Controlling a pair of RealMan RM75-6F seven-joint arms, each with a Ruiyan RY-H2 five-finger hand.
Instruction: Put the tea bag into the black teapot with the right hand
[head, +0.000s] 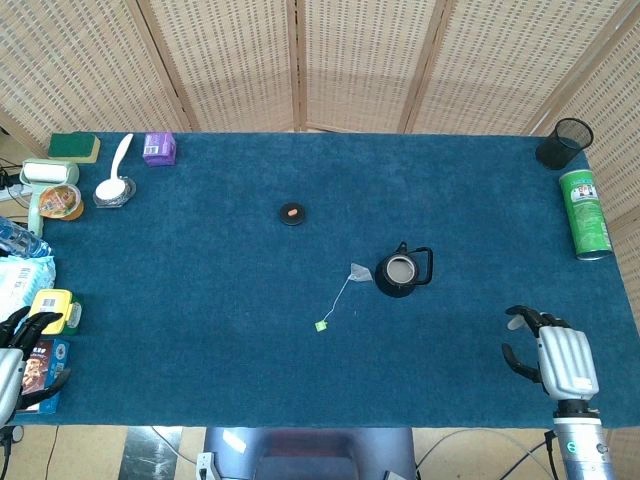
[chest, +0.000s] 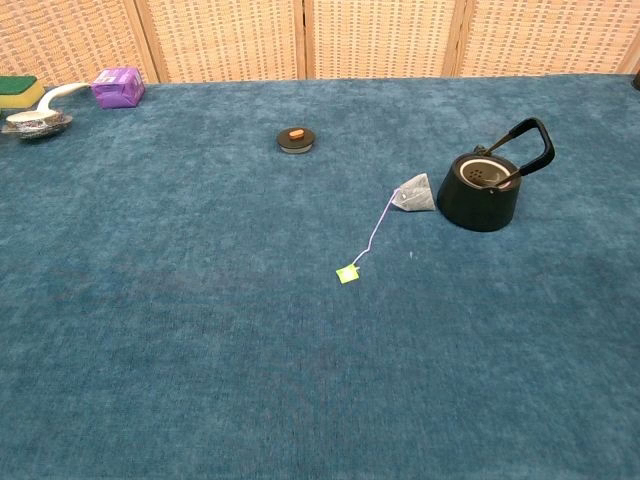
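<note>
We locate the tea bag (head: 360, 272) on the tabletop (head: 200, 300), just left of the lidless black teapot (head: 400, 272), its string trailing toward us. Our right hand (head: 550, 350) rests released, well apart to the right, nearer than the left hand (head: 25, 350).

Bench (head: 200, 330) cover: deep teal-blue nap. Teapot (chest: 480, 190): black; its lid (chest: 295, 140) black with an orange knob. Tea bag (chest: 415, 193): grey, lilac string, lime-green tag (chest: 347, 273). Box (chest: 117, 87) at 11 o'clock: purple. Can (head: 585, 213) at 3 o'clock: green. Screen (head: 330, 60): tan woven cane.
</note>
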